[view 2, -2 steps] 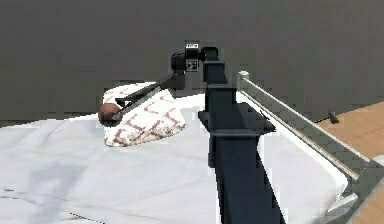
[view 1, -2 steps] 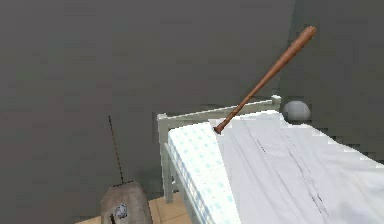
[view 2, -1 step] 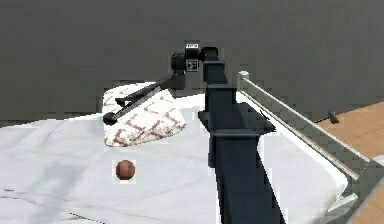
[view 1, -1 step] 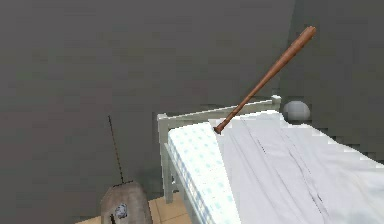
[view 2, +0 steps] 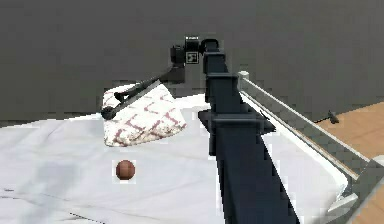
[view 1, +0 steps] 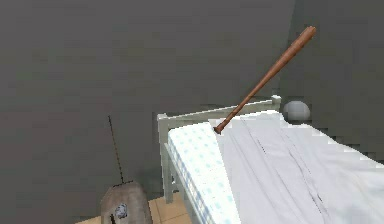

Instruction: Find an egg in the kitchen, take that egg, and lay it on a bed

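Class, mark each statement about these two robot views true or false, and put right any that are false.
1. A wooden baseball bat rests with one end on the bed. True.
2. The small brown round thing lies on the floor. False: it lies on the bed's white sheet.
3. The pillow has a red pattern on white. True.
4. The gripper has only bare floor behind it. False: the pillow lies behind its fingers, so whether it holds anything cannot be told.
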Robot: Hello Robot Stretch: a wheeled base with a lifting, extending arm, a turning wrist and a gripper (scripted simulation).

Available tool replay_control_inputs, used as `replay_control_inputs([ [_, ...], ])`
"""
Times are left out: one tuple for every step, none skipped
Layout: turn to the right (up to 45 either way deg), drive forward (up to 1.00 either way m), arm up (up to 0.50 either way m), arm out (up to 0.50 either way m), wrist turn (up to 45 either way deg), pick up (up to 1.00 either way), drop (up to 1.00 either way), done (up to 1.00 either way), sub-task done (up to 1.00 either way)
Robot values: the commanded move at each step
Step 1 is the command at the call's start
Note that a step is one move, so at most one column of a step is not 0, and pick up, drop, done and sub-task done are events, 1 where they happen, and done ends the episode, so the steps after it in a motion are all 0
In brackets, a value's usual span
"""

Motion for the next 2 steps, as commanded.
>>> replay_control_inputs([
  [0.0,0.00,0.00,-0.08,0.0,0.00,0.00,0.00,0.00],
  [0.0,0.00,0.00,0.00,0.0,0.00,0.00,1.00,0.00],
])
